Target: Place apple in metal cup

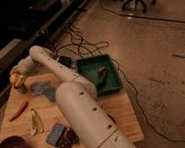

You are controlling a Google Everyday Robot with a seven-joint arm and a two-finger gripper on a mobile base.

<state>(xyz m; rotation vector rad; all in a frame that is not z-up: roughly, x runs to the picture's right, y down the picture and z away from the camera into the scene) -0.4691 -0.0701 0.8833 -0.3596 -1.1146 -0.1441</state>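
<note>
Gripper: I see my gripper point(17, 77) at the far left corner of the table point(126, 115), with the white arm point(73, 91) reaching across from the near edge.
Fingers: pressed together; single fingers I cannot make out.
Apple: round and orange, so no long axis or pointing direction to tell; it sits at the gripper tip, directly above the metal cup point(20, 88).
Metal cup: upright near the far left corner, just beside a blue cloth point(40, 88).
Carrot: the carrot point(18, 110) lies near the left edge, long axis running diagonally.
Green tray: the green tray point(118, 80) is at the far right corner.
</note>
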